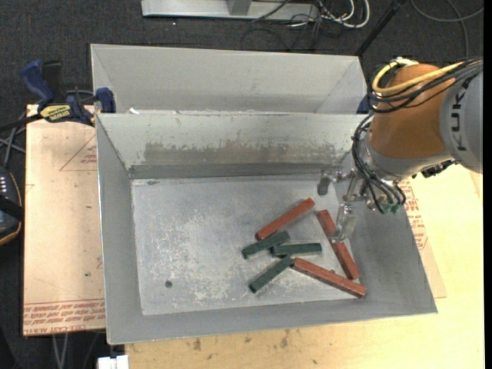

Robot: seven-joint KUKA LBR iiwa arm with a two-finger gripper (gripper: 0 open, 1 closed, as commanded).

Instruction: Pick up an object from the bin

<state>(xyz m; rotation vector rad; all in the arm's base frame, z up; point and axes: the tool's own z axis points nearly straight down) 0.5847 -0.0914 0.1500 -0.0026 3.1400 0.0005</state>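
Long reddish bar point(348, 262) beneath gripper point(343, 226)

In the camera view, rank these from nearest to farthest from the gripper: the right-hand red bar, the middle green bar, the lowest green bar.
1. Right-hand red bar, lying right by the gripper.
2. Middle green bar, left of that red bar.
3. Lowest green bar, farther left and toward the bin's near wall.
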